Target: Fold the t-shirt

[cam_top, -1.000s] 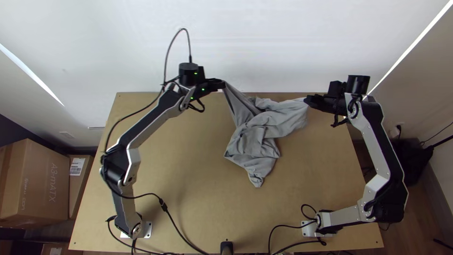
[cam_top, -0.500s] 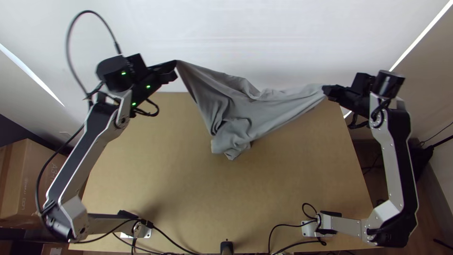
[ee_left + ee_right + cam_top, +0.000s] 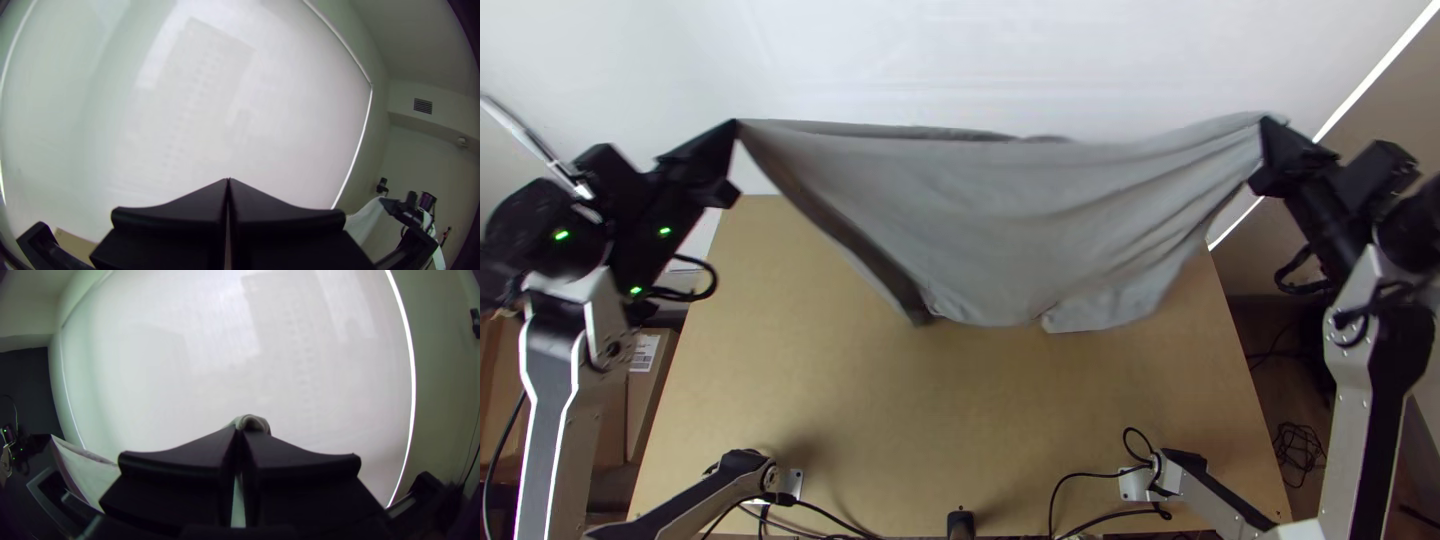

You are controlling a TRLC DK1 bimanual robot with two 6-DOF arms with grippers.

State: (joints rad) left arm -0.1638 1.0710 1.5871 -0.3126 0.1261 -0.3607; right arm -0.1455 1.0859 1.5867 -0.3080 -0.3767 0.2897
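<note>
Cords (image 3: 830,512) lie near both arms' bases at the counter's (image 3: 960,420) near edge, with a small black post (image 3: 961,522) between the bases. Beyond the left side stand boxes (image 3: 640,400); off the right side, a tangled cord (image 3: 1300,450) lies on the floor. A pale wall (image 3: 980,60) rises behind. The shirt (image 3: 1000,220) is pulled wide between the two arms over the far part of the counter, sagging in soft folds and covering the middle of the far edge. The left pincer (image 3: 730,148) is clamped on one upper end, the right pincer (image 3: 1268,148) on the other; a bit of cloth pokes past the right one's tips in its wrist view. Which part each grips is hard to tell, as is whether the lower edge touches the counter. Both arms are partly cut off by the top view's edges.
</note>
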